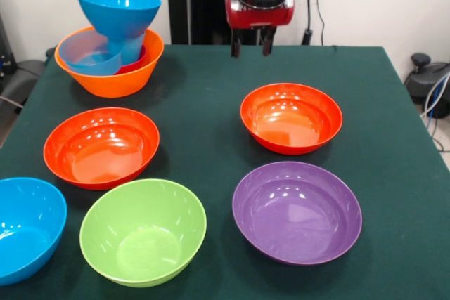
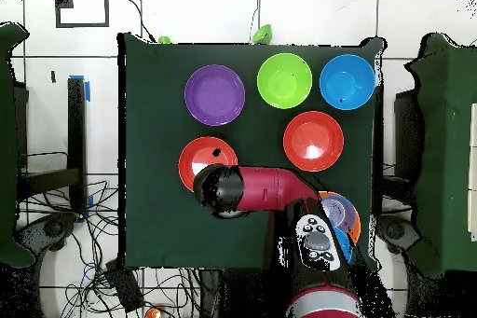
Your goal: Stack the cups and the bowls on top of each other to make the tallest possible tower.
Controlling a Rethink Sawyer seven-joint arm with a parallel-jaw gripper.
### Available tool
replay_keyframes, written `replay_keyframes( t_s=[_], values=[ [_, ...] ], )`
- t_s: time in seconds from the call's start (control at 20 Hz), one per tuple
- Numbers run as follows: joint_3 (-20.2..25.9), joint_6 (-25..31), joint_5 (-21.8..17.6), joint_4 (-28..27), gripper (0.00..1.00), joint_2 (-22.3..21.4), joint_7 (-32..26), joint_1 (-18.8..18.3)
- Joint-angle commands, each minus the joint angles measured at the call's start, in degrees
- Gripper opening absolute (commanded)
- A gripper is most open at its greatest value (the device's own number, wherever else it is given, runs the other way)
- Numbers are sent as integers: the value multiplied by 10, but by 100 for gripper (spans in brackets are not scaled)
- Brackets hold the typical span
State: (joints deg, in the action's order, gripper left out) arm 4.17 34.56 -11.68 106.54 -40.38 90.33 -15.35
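Stack: an orange bowl (image 1: 112, 75) at the bench's far corner holds a small red cup (image 1: 137, 61), mostly hidden, a light-blue tumbler (image 1: 88, 54) lying tilted, and a blue bowl (image 1: 118, 8) perched on top; whether that bowl rests on a second tumbler or on its own foot is hard to make out.
Stack from overhead: largely covered by the arm (image 2: 270, 188); only a sliver of blue and orange shows (image 2: 343, 214).
Cut off: a second blue bowl (image 1: 24, 226) runs past the front view's left edge.
Loose bowls: two red-orange bowls (image 1: 102, 147) (image 1: 291, 117), a lime green bowl (image 1: 143, 231) and a purple bowl (image 1: 297, 211) sit apart from one another on the green bench (image 1: 204, 89).
Hidden overhead: the arm's end covers part of one red-orange bowl (image 2: 200, 158).
Tool: (image 1: 252, 43) hangs above the bench's far side, beyond the red-orange bowl; its two short fingers (image 1: 235, 46) point down with a gap between them, holding nothing.
Arm: only the red wrist shows at the front view's top.
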Motion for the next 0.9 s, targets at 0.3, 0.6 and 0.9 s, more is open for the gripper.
replay_keyframes(
  t_s=[0.3, 0.6, 0.9],
  values=[
    [24, -119, -3, -27, 100, 66, 89, 20],
    [23, -145, -1, -33, 100, 69, 83, 22],
    [6, -171, -12, -46, 100, 93, 79, 31]
  ],
)
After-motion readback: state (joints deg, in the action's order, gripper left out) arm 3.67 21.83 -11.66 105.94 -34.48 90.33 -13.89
